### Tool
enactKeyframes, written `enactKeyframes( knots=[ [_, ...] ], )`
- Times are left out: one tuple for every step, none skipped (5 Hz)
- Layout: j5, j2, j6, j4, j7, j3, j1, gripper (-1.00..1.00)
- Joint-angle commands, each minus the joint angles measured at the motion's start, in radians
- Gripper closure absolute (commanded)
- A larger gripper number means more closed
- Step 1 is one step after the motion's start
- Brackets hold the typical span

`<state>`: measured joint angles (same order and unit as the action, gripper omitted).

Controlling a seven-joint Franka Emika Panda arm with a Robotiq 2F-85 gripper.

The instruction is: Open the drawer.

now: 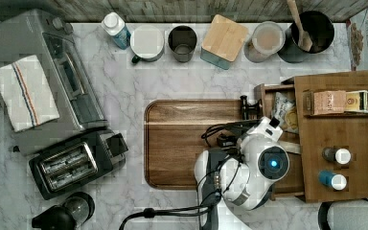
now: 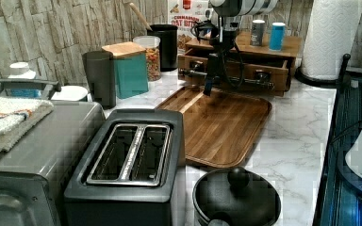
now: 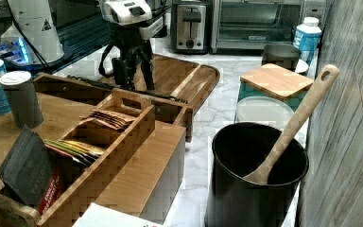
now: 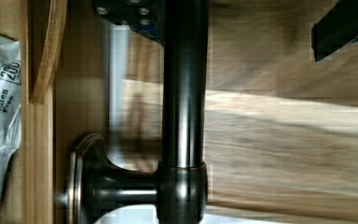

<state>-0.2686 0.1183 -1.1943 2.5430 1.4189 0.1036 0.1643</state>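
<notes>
The drawer (image 1: 274, 89) of the bamboo box (image 1: 354, 139) stands pulled out partway, and a snack packet (image 1: 286, 116) shows inside it. Its black bar handle (image 2: 238, 81) runs along the front (image 3: 170, 108) over the edge of the dark tray. My gripper (image 2: 211, 77) hangs straight down at the handle and is open. In the wrist view the handle (image 4: 184, 93) passes between the gripper's (image 4: 233, 18) two fingers, close beside one finger (image 4: 126, 14), with the other finger (image 4: 342, 25) well clear. In the right view the gripper (image 3: 133, 75) straddles the bar (image 3: 170, 98).
A dark wooden tray (image 1: 182, 143) lies in front of the drawer. A toaster (image 1: 74, 163) and toaster oven (image 1: 38, 72) stand at the top view's left. Canisters and a black pot with a wooden spoon (image 1: 311, 31) line the back wall. Two shakers (image 1: 338, 155) sit on the box.
</notes>
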Motion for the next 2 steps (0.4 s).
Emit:
enactKeyframes(
  knots=[
    [-0.097, -0.081, 0.059, 0.114, -0.165, -0.203, -0.161, -1.0],
    [-0.066, -0.095, 0.045, 0.121, -0.294, -0.23, -0.188, -1.0]
  ],
)
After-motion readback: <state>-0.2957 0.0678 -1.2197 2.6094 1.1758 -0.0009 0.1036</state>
